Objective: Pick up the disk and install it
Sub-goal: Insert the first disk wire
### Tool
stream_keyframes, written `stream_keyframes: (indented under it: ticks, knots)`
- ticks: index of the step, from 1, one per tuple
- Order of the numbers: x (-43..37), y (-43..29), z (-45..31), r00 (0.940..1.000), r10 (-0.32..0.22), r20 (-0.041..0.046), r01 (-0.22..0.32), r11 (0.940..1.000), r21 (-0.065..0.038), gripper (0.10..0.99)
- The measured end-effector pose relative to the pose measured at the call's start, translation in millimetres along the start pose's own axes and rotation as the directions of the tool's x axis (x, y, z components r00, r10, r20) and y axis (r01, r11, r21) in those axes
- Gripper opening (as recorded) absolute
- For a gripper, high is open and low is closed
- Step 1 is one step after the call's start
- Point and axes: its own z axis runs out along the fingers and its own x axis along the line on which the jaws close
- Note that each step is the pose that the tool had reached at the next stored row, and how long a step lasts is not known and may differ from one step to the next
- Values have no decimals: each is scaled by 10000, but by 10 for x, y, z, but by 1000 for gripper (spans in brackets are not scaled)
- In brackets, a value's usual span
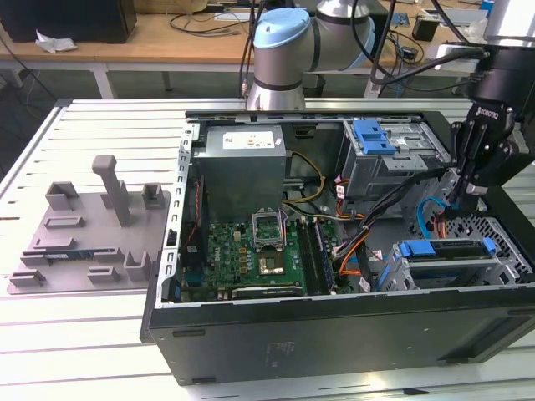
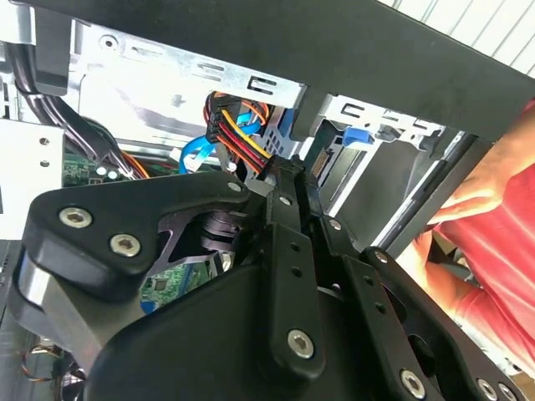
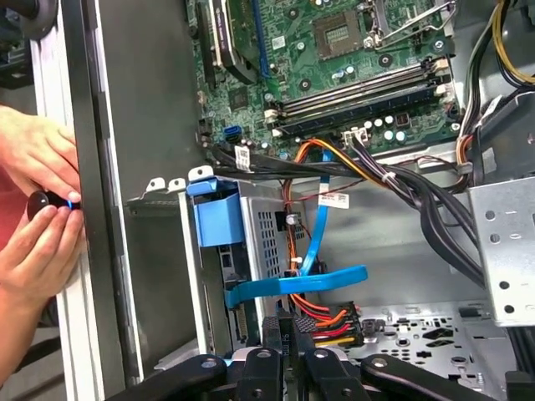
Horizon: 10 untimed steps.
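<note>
The disk [image 1: 447,251] lies in the lower grey drive cage at the exterior view's right of the open computer case, its blue carrier frame [image 1: 415,248] facing the motherboard. In the first wrist view the disk [image 3: 266,234] sits in the cage behind its blue frame [image 3: 217,221]. My gripper [image 1: 454,200] hangs just above and behind that cage. Its fingers [image 3: 276,334] are almost shut, tips beside a black connector [image 3: 330,322] with red, yellow and orange wires. In the second wrist view my gripper [image 2: 286,177] touches the same connector [image 2: 251,159].
A separate blue bracket [image 1: 372,136] tops the upper drive cage. A blue flat cable [image 3: 301,284] and black cable bundles [image 3: 401,184] cross near the cage. A person's hands [image 3: 38,200] hold a small black object outside the case wall. A grey fixture plate [image 1: 92,234] lies on the table [image 1: 75,351].
</note>
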Motion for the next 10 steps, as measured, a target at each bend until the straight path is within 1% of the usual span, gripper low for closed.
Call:
stream_keyframes:
  ticks: [2,5,10]
  knots:
    - [20,2,1,10000,-51,27,51,10000,24,169]
    - [56,5,-3,9999,-147,49,147,9999,82,169]
    - [105,4,0,9995,-294,110,292,9994,185,169]
